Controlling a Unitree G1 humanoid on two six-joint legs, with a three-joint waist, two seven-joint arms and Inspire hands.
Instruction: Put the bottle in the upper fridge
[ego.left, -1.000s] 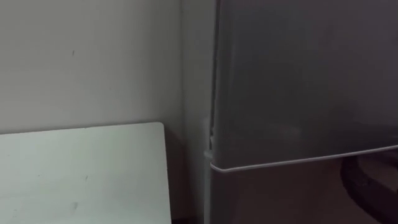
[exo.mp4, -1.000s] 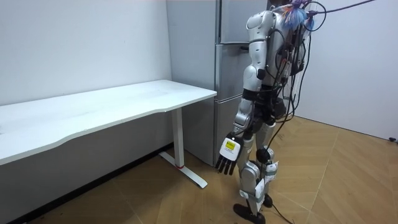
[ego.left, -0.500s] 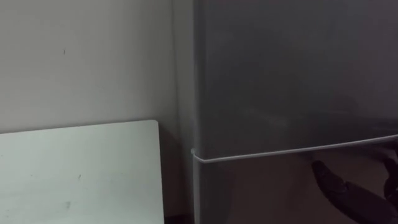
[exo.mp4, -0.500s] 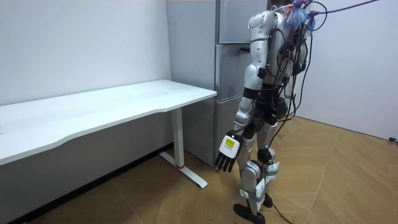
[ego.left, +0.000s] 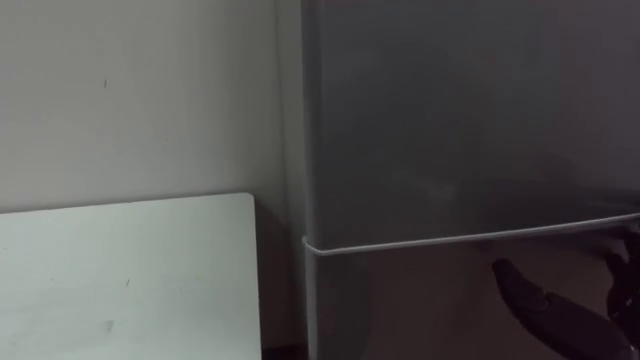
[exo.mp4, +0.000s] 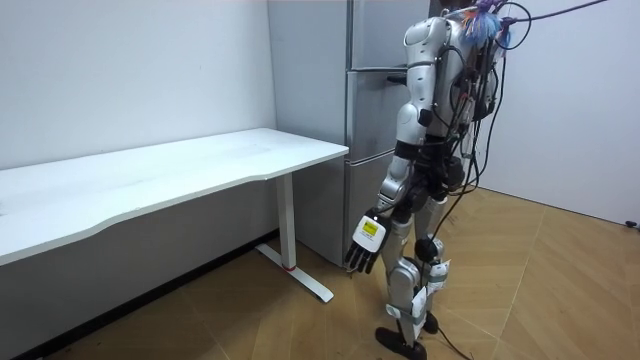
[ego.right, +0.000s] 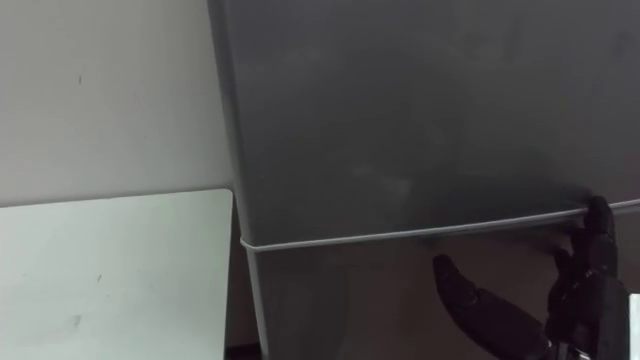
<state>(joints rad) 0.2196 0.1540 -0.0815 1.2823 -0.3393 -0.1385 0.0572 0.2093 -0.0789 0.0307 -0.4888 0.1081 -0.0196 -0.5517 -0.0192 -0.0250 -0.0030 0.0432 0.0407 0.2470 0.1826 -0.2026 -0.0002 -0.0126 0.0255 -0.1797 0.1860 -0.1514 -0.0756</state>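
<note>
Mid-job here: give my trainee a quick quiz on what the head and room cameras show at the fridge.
1. True or false: the upper fridge door stands open.
2. The white table sits to the robot's: A left; B right; C rear.
3. Which hand is up at the door seam?
Key: 1 false, it is shut. 2 A. 3 the right hand, open; the left hand hangs open beside the leg.

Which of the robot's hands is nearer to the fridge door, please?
Right. The right hand is raised close before the fridge door; the left hand hangs low by the leg, farther off.
</note>
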